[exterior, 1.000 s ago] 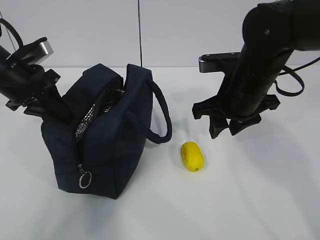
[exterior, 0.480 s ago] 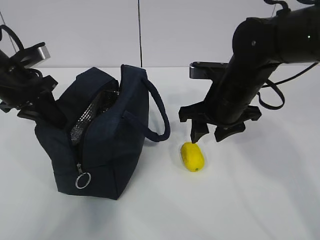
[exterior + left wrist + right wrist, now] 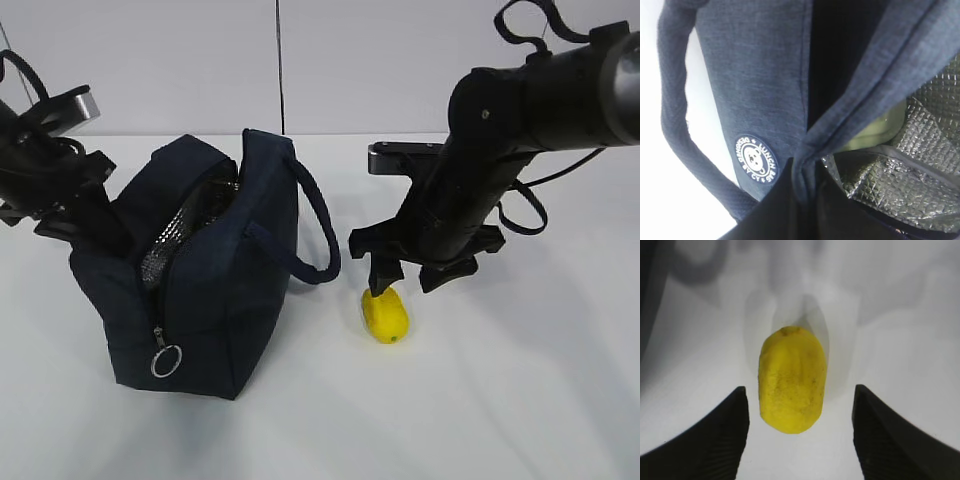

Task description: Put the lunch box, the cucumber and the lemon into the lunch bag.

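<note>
Lemon (image 3: 791,382) lies on the white table (image 3: 500,400) just below your right claw's (image 3: 799,435) spread fingers, neither pad touching it. To that claw's left stands the navy lunch bag (image 3: 215,290), unzipped, its mouth gaping. Your left claw (image 3: 75,215) is clenched on the bag's fabric edge; just beside it, inside, a pale green lunch box (image 3: 875,135) shows against the foil lining.

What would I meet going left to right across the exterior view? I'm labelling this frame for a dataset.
Left gripper pinching the bag's edge → boxy dark navy fabric lunch bag → small bright yellow lemon → black right arm, its right gripper just above the lemon.
</note>
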You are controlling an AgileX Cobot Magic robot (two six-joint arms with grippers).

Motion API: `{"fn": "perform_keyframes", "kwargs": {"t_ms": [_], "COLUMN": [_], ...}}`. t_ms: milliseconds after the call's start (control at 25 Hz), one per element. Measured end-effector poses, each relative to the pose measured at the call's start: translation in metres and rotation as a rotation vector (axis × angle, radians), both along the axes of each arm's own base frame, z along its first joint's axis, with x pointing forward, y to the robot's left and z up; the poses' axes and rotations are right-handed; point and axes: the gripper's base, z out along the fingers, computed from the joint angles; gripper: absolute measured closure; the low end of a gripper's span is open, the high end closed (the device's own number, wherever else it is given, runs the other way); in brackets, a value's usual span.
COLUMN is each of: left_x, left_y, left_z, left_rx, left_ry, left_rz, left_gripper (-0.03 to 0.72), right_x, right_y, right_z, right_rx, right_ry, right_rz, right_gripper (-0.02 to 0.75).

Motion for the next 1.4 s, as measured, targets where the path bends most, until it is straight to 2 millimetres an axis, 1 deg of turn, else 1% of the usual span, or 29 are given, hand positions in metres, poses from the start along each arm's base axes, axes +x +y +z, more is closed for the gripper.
{"fn": "perform_keyframes", "kwargs": {"t_ms": [160,400,600,800,1040,1240,1400], "left_x": [0.0,0.0,0.0,0.0,0.0,0.0,-0.001], "left_y": [0.0,0.0,0.0,0.0,0.0,0.0,0.0], "left_z": [0.0,0.0,0.0,0.0,0.0,0.0,0.0], "left_rx": [0.0,0.0,0.0,0.0,-0.001,-0.001,-0.002], "left_ry": [0.004,0.005,0.006,0.008,0.011,0.01,0.012], "left_rz": [0.006,0.008,0.009,0.008,0.006,0.006,0.005], "left_gripper": [0.687,0.687,0.687,0.687,0.687,0.687,0.687], "right_x": [0.001,0.007,0.007,0.008,0.008,0.007,0.007], "right_y": [0.001,0.006,0.008,0.01,0.01,0.01,0.01], "right_z": [-0.004,-0.015,-0.016,-0.028,-0.029,-0.037,-0.039], "right_rx": [0.003,0.019,0.039,0.04,0.043,0.031,0.028], "right_ry": [0.003,0.028,0.03,0.062,0.067,0.087,0.1], "right_rz": [-0.003,-0.017,0.003,-0.001,0.001,0.014,0.017], "right_gripper": [0.245,0.245,0.245,0.245,0.245,0.245,0.246]}}
